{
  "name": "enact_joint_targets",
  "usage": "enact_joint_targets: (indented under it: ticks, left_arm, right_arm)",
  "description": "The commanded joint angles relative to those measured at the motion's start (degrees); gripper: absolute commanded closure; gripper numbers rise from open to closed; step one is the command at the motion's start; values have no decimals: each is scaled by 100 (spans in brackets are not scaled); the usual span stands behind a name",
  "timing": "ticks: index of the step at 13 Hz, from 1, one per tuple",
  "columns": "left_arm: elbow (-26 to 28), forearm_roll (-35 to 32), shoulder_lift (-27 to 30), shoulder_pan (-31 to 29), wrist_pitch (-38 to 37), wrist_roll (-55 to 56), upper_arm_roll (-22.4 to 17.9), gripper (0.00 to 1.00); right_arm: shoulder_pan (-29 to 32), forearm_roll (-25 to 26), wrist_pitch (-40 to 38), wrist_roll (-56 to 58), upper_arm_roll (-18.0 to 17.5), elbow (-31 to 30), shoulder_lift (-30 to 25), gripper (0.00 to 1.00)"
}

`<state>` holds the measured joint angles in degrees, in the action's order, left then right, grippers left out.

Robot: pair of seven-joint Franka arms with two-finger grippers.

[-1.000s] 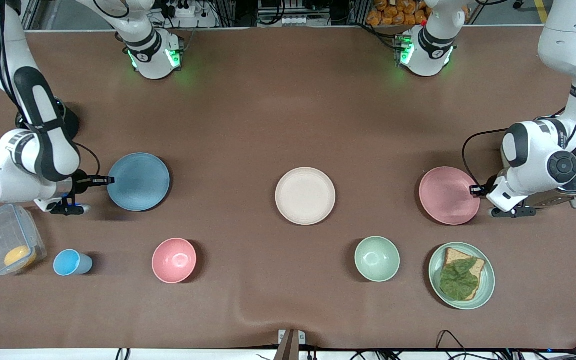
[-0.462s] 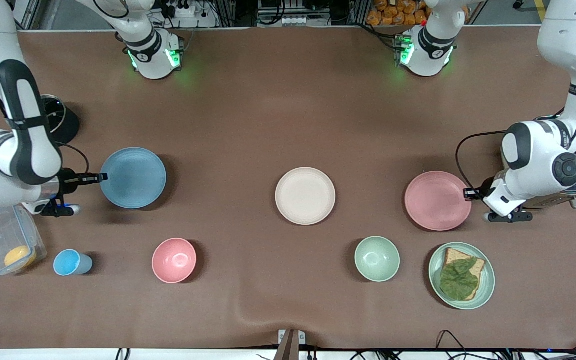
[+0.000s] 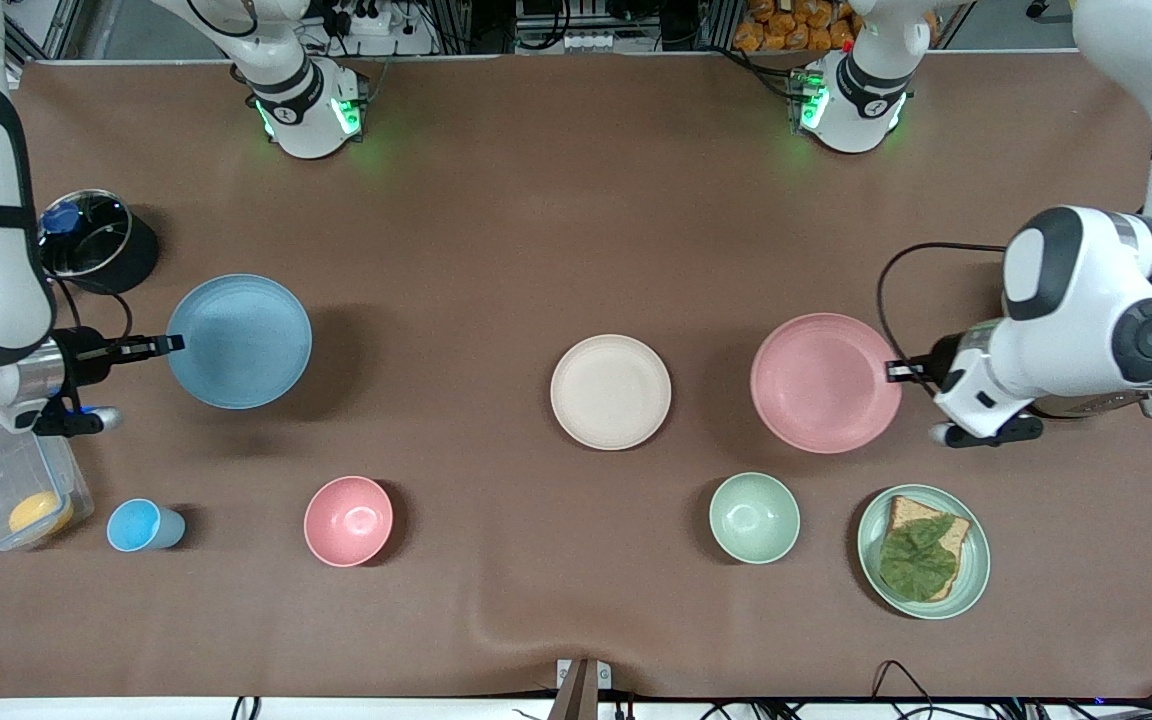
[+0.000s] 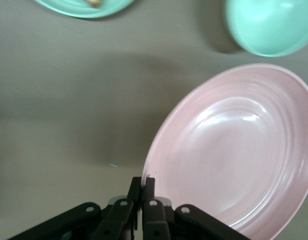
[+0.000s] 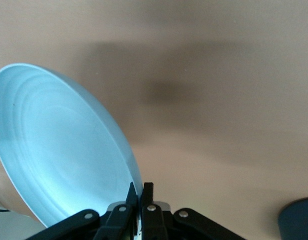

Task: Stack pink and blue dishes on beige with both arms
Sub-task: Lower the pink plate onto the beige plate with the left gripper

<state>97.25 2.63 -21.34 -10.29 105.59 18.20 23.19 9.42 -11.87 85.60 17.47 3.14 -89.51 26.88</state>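
Pink plate (image 3: 824, 382) hangs above the tabletop (image 3: 576, 220), its rim clamped in the left hand (image 3: 898, 371); the right hand (image 3: 168, 345) likewise clamps the blue plate (image 3: 239, 341), both beside the beige plate (image 3: 610, 391).

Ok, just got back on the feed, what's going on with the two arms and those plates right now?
Each arm holds one plate by its rim, lifted off the table. The left gripper is shut on the flat round pale pink plate, beside the flat round cream-beige plate that sits bare mid-table. The right gripper is shut on the flat round light blue plate over its own end of the table. Nothing is stacked yet.
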Motion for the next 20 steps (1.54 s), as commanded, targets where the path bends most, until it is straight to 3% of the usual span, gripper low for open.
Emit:
enact_joint_targets:
  ticks: [1,5,8,14,20]
  left_arm:
    - [-337,159,-439,490,-39,587,273,100]
    - [-602,89,-1143,1317,846,676,238,100]
    - [-576,-174,-1592,1512,1541,649,238,100]
    - [-602,-175,-1927,1986,1973,570,203,100]
    - [-593,-430,-2112,1970,2237,561,142,100]
  right_arm:
    - [-1,-96,-149,-34,-59,215,-8,100]
    - [-273,-105,-88,-225,-59,373,1,100]
    - [-493,-192,-88,-569,-59,470,1,100]
    - [-712,-596,-70,-683,-51,470,10,100]
    - [-1240,-869,211,-1167,-51,470,19,100]
